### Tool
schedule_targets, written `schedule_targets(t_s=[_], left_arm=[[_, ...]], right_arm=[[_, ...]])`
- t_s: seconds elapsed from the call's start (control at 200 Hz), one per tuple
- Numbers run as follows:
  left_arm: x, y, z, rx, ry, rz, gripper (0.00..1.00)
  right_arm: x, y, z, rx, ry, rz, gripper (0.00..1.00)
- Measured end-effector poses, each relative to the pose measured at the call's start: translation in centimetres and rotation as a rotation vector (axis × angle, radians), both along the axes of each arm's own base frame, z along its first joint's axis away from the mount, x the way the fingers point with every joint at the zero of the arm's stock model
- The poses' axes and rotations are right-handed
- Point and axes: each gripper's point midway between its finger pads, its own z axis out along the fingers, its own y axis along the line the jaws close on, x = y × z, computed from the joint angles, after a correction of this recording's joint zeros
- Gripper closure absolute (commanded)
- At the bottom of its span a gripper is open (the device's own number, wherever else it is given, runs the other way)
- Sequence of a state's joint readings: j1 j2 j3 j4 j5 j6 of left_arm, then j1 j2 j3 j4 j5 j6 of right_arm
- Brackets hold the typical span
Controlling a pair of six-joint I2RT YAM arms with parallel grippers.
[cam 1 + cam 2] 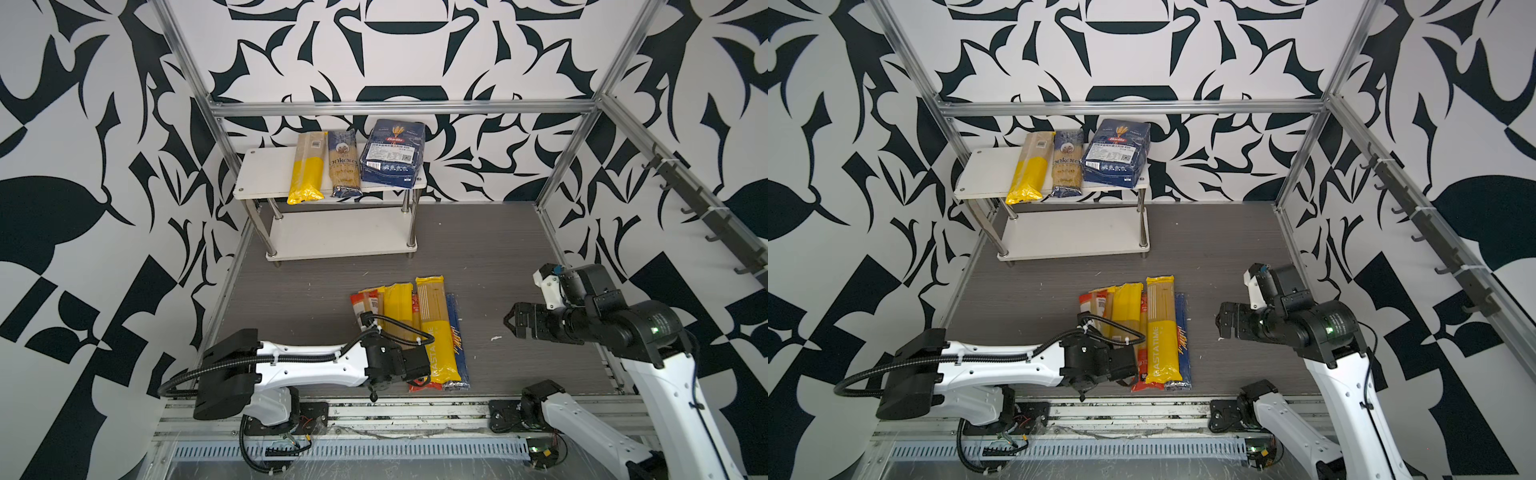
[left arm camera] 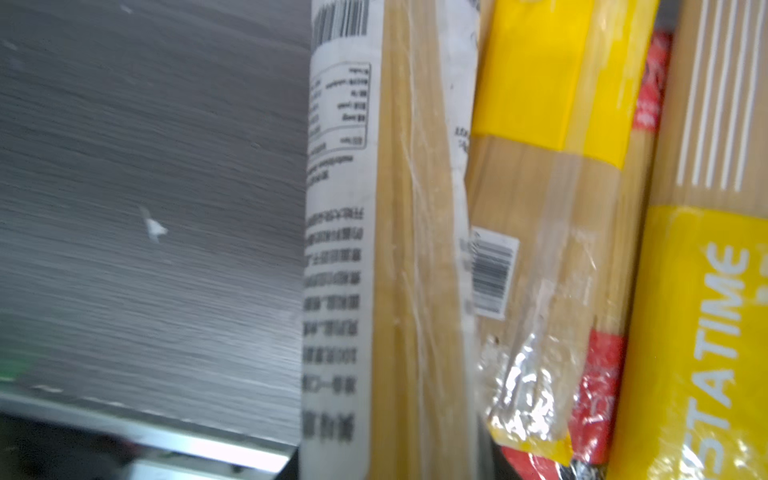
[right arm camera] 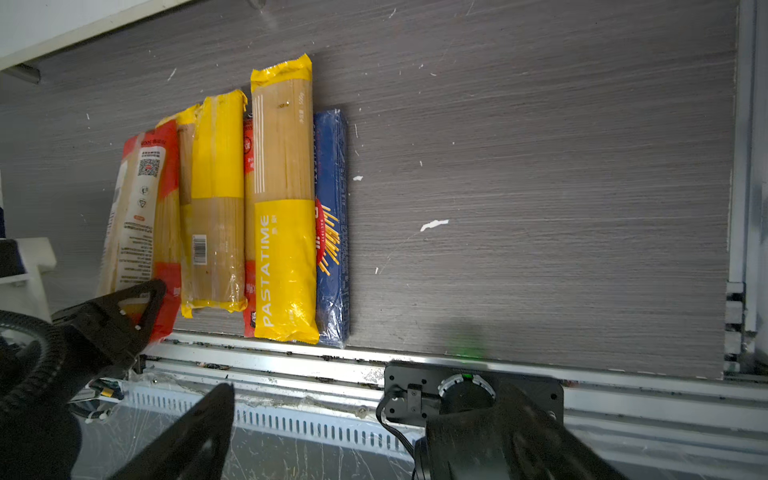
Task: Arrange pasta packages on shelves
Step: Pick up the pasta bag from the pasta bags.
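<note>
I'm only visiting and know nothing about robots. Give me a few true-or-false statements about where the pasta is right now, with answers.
1. Three pasta packages lie on the top shelf. True.
2. The lower shelf holds a red pack. False: nothing shows on it.
3. The wide Barilla bag lies on the table. False: it sits on the top shelf, beside the narrow packs.
4. The PASTATIME pack lies in the pile on the table. True.
5. The right arm has its jaws clamped on a pack. False: they stand open and empty, away from the pile.
</note>
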State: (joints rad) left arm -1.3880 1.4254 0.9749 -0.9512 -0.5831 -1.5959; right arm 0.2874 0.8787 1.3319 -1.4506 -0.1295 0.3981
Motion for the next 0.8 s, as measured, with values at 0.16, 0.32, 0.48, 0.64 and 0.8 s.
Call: schedule_targets(t_s=[0.16, 0.32, 0.48, 0.64, 0.8], left_arm=[[1.3, 0.7, 2.4, 0.017, -0.012, -0.018, 1.0], [2.1, 1.7, 4.3, 0.01, -0.041, -0.037, 1.0], [2.2, 3.6, 6.7, -0.031, -0.077, -0.047, 1.0], [1.9, 6.2, 8.4, -0.074, -0.121, -0.052, 1.0], [1.2, 8.8, 9.3, -0.1, -0.133, -0.047, 1.0]], right_arm=[[1.1, 0.5, 0.1, 0.017, -0.005, -0.004, 0.0], [2.4, 1.1, 0.0, 0.032, -0.008, -0.006, 0.0], [4.0, 1.8, -0.1, 0.047, -0.013, -0.003, 0.0], [5.7, 2.6, -0.2, 0.068, -0.02, 0.006, 0.0], [6.9, 3.3, -0.1, 0.089, -0.034, 0.013, 0.0]])
